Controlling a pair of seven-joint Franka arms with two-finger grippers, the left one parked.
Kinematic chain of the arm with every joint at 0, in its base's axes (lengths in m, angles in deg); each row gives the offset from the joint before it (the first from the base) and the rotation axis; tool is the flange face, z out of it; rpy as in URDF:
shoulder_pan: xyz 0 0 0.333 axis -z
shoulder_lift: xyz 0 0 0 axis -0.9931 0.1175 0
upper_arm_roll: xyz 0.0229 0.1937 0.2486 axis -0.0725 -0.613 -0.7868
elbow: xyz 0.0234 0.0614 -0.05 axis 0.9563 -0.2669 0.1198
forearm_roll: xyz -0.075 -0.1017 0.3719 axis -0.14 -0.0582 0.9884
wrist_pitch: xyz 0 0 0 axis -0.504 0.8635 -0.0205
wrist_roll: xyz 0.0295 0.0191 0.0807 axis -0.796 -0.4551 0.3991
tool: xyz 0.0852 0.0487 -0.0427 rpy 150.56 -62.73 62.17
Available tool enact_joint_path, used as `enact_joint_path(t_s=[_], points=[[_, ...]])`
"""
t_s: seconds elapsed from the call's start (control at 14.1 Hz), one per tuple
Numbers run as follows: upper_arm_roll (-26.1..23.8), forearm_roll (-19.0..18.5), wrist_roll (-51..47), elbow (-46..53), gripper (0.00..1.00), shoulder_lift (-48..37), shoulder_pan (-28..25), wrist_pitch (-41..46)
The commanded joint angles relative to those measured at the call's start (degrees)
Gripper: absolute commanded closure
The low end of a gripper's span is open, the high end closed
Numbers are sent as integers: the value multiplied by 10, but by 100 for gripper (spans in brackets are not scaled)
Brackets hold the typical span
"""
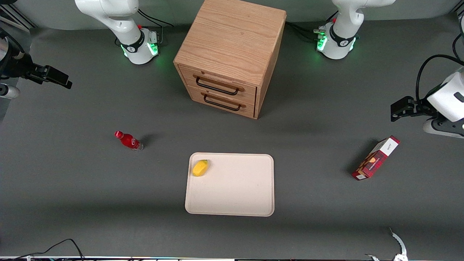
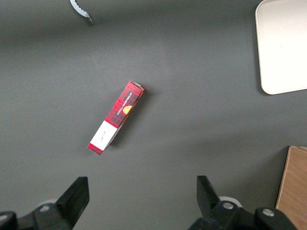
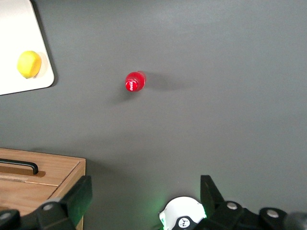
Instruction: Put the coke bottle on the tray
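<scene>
The coke bottle (image 1: 128, 140), small and red with a red cap, stands upright on the grey table. It is beside the tray, toward the working arm's end, apart from it. In the right wrist view I see the bottle (image 3: 135, 82) from above. The cream tray (image 1: 235, 185) lies flat near the front camera and also shows in the right wrist view (image 3: 14, 28). My gripper (image 1: 58, 78) hangs high above the working arm's end of the table, well away from the bottle. In the wrist view the gripper (image 3: 144, 194) is wide open and empty.
A yellow item (image 1: 200, 168) lies in a tray corner nearest the bottle. A wooden drawer cabinet (image 1: 232, 54) stands farther from the camera than the tray. A red-and-white box (image 1: 377, 158) lies toward the parked arm's end. The working arm's base (image 1: 139, 45) stands beside the cabinet.
</scene>
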Motion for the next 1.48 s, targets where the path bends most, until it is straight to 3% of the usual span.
enact_joint_path(t_s=[0.0, 0.71, 1.06, 1.41], points=[[7, 13, 2, 19, 0, 5, -3, 14], [-2, 13, 9, -21, 0, -13, -6, 8], [-3, 14, 8, -229, 0, -82, -7, -186], [-3, 14, 2, -332, 0, -44, -7, -373]])
